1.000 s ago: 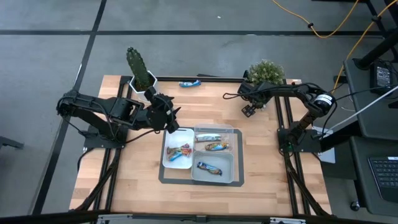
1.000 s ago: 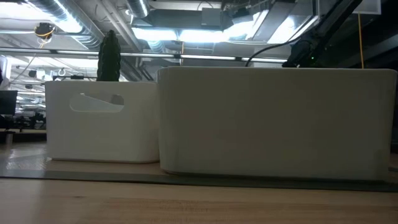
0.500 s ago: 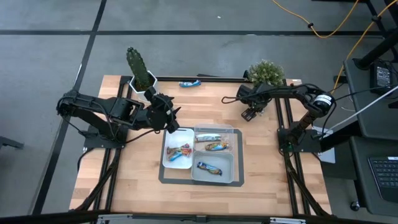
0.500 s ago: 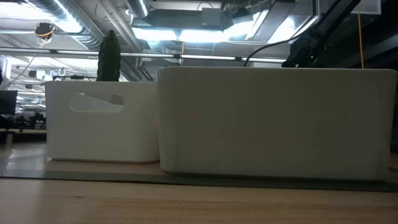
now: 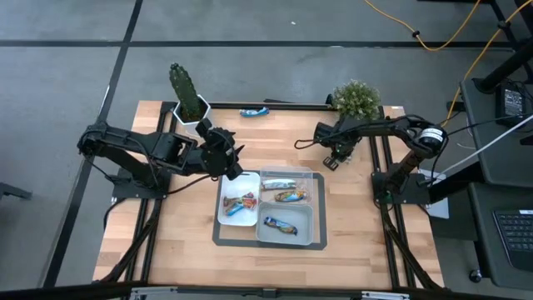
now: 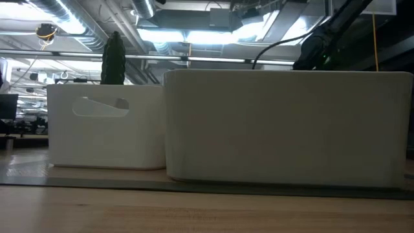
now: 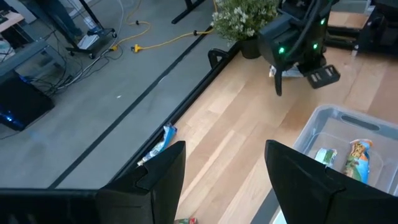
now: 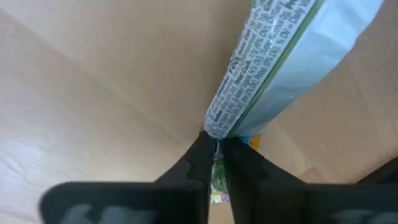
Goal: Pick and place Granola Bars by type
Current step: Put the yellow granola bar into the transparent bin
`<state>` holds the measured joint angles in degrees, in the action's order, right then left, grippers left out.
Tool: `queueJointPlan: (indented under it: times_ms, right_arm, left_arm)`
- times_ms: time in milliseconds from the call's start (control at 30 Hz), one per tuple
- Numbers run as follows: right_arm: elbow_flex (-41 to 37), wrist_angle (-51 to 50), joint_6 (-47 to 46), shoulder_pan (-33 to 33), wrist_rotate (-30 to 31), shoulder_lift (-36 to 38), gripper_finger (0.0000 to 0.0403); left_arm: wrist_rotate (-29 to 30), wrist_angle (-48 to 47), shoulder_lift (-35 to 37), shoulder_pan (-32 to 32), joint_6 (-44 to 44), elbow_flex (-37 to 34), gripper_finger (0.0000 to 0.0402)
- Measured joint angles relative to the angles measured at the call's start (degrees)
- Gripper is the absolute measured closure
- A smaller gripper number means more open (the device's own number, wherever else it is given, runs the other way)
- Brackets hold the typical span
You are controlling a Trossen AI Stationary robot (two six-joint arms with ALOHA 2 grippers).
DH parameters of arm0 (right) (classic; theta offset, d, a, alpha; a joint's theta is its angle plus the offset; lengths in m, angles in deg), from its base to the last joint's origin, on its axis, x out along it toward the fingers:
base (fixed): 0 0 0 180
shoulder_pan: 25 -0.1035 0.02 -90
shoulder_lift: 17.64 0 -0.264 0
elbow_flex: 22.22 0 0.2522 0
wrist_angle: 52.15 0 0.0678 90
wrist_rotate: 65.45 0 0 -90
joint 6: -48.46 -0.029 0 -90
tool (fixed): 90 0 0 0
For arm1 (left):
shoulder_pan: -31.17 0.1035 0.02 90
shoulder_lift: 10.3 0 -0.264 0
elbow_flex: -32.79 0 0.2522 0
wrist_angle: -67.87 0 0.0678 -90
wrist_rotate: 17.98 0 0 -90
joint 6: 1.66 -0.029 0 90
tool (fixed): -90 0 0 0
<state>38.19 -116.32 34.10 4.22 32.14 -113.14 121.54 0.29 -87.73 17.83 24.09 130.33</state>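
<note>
My right gripper [image 5: 333, 160] stands over the table's far right, below the bushy plant [image 5: 356, 97], and is shut on a silver-blue granola bar [image 8: 273, 68]. My left gripper [image 5: 233, 163] hovers open at the far left corner of the divided tray [image 5: 310, 208]; nothing is between its fingers [image 7: 165, 168]. Several bars lie in the tray's compartments: brown-red ones [image 5: 241, 202], a silver one [image 5: 287, 185], an orange one [image 5: 290, 197] and a blue one [image 5: 281, 224]. One more blue bar [image 5: 254, 111] lies flat at the table's far edge. My right gripper pinches the crimped end of the silver-blue bar's wrapper [image 8: 217, 132] between its two fingertips [image 8: 198, 158]. The bar runs on lengthwise away from the fingers over the wooden table top. Whether it is clear of the table, I cannot tell.
A cactus in a white pot [image 5: 188, 100] stands at the far left behind my left arm. A black mat [image 5: 218, 237] lies under the tray. In the low view the tray's white walls [image 6: 284, 129] hide the table behind them.
My right gripper has come a little toward the table's near edge, away from the plant, and has shut on the silver-blue bar's end. My left arm has stayed where it was.
</note>
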Motion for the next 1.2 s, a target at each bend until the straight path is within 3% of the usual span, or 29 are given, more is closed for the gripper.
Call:
queueJointPlan:
  times_ms: [333,700,833,1200]
  right_arm:
    - [4.21,-2.64,-0.41,-6.22,-0.29,1.36,0.0386]
    - [11.31,-4.28,-9.25,-17.38,1.09,16.65,0.0392]
    - [12.96,-3.63,-7.71,-23.05,-0.53,23.34,0.0392]
    - [13.42,15.97,-4.47,-38.42,-1.37,40.3,0.0392]
  left_arm:
    - [-0.37,0.04,-0.39,-0.04,-0.38,0.0,0.019]
    - [-0.1,-0.03,-0.3,-0.04,-0.94,0.0,0.019]
    - [0.43,-0.05,-0.3,-0.04,-0.99,0.0,0.019]
    - [0.47,-0.18,-0.3,-0.07,-1.02,0.0,0.019]
